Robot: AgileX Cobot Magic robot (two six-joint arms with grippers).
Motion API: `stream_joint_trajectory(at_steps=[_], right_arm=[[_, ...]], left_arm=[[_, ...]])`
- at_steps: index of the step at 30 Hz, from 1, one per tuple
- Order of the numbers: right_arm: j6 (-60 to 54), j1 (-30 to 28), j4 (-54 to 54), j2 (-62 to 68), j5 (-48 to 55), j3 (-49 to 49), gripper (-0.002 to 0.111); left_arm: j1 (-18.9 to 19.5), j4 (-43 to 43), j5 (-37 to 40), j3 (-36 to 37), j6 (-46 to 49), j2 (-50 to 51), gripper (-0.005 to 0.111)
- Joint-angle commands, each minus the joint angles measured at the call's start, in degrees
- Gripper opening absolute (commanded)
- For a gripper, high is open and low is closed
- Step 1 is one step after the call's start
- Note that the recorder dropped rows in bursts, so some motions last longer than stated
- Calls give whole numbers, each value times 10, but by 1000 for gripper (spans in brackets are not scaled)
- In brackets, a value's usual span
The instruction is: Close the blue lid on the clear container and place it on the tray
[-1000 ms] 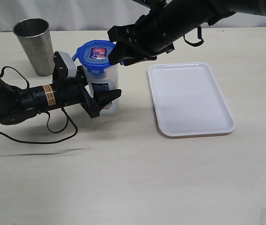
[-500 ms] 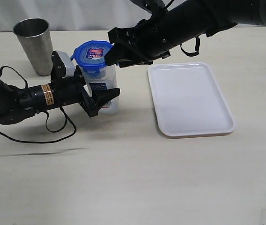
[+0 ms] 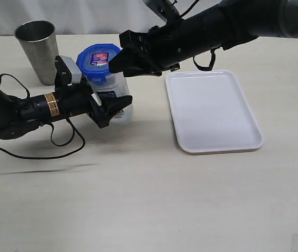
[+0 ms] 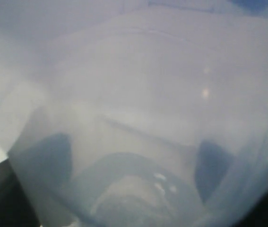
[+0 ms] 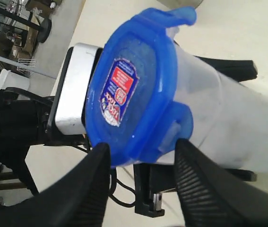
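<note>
The left claw (image 3: 112, 106) lies low over the table (image 3: 149, 199) with its arm nearly level. It is closed around the lower half of the clear container (image 3: 116, 90), one finger on each side. In the left wrist view the translucent wall (image 4: 134, 94) fills the picture, and the dark pads (image 4: 53, 158) show through it, pressed against opposite sides. The container is held tilted between these fingers, its lid end leaning toward the left arm, not on the tray. The blue lid (image 3: 99, 59) sits on the container's mouth, directly above the left claw, with its red-and-white label facing up. The right claw (image 3: 118, 62) reaches in from the opposite side at the height of the lid. Its ribbed black fingers (image 5: 93, 189) are spread wide, and the nearest stretch of the lid's rim (image 5: 134, 90) lies between their tips. Whether they squeeze the rim or only flank it cannot be told. On the lid's far side from this claw, one flap sticks out from the rim. The white tray (image 3: 214, 113) lies flat under the right arm, behind the right claw and well apart from the left one. A tapered steel cup (image 3: 37, 50) stands upright behind the left claw, beside its arm.
</note>
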Motion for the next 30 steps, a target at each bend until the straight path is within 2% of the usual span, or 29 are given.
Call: stream_joint_trajectory(at_steps=[1,10,16,22,26,30], right_arm=[[-19,3,-25,18,29,7,41],[-44,-50,-79,-29,103,7,41],[-70,-68,-106,-77,102,7,41],[-82,-68,-183,-135,48,7,41],[-134,-45,-185,-162,44,7,43],[-146,12,-209,-166,27,7,55]], left_arm=[[-14,47,3,2,12,0,0],[-13,75,35,2,12,-31,0],[-13,92,42,2,40,-32,0],[-13,149,3,2,175,-32,0],[-13,149,3,2,171,-32,0],[-13,149,3,2,171,-32,0]])
